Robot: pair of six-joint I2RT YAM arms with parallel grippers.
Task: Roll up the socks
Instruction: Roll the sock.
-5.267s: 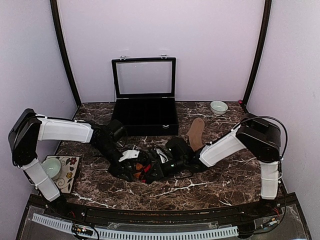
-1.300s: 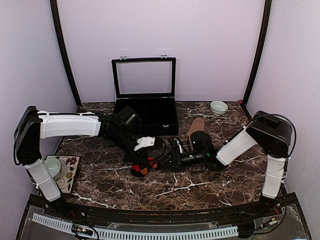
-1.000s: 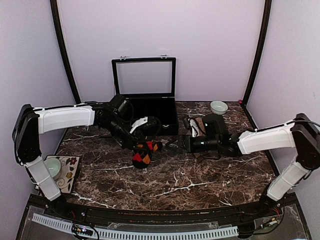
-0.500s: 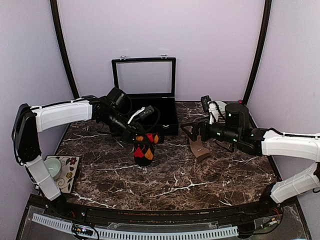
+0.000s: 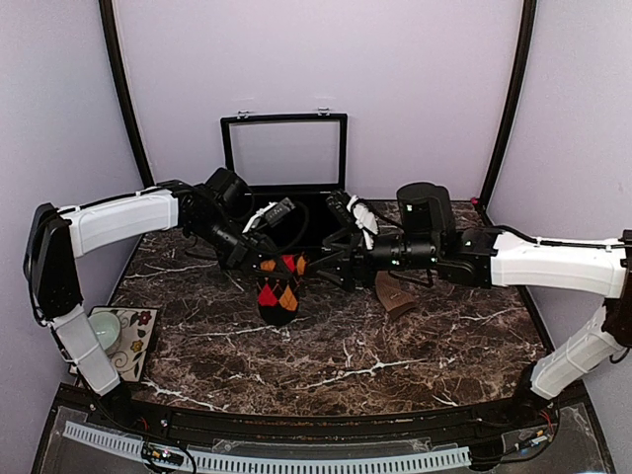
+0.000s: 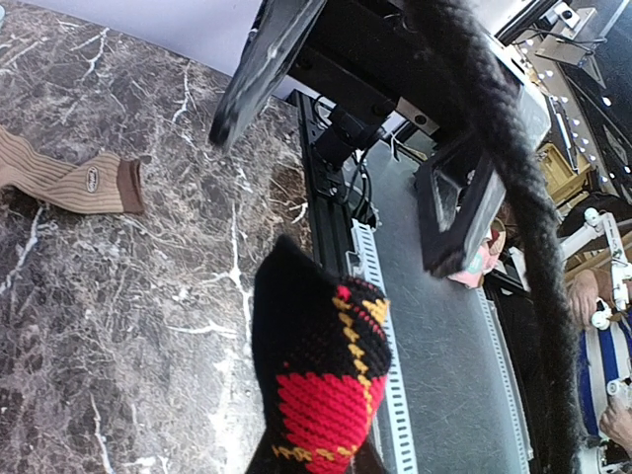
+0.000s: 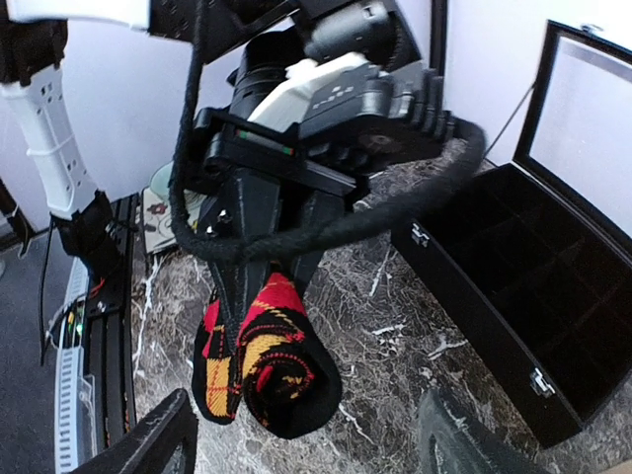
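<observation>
**Figure: two-arm sock rolling, transfer of the hanging sock.** The left gripper point(image 5: 267, 261) is clamped shut on the upper end of the patterned sock point(image 5: 278, 292). The sock hangs from it in a bunched bundle, with its lower end at or just above the table point(image 5: 415, 365); contact cannot be told. The right gripper point(image 7: 308, 442) faces the sock from the right, its fingers spread wide with nothing between them. The tan sock point(image 5: 395, 294) lies flat on the marble under the right forearm, just right of the two grippers and apart from the patterned one.

**Step in hand (judged).** The right gripper is to take the hanging sock so that it can be wound.
- A good grip takes the free lower end squarely, with every layer of cloth between the pads.
- The grip should sit below the left fingers and clear of them.
- The left hold should not loosen until the right one has closed, or the soft bundle is likely to slump and unwind.

**Edges and room.** The open case point(image 7: 474, 316) stands directly behind both grippers, with its front wall near them. A black cable point(image 7: 326, 232) loops off the left wrist just above the sock. Either may catch a raised finger. Bare marble toward the near edge offers the wider room for moving. A bowl on a mat point(image 5: 104, 329) sits well apart at the near left corner.
</observation>
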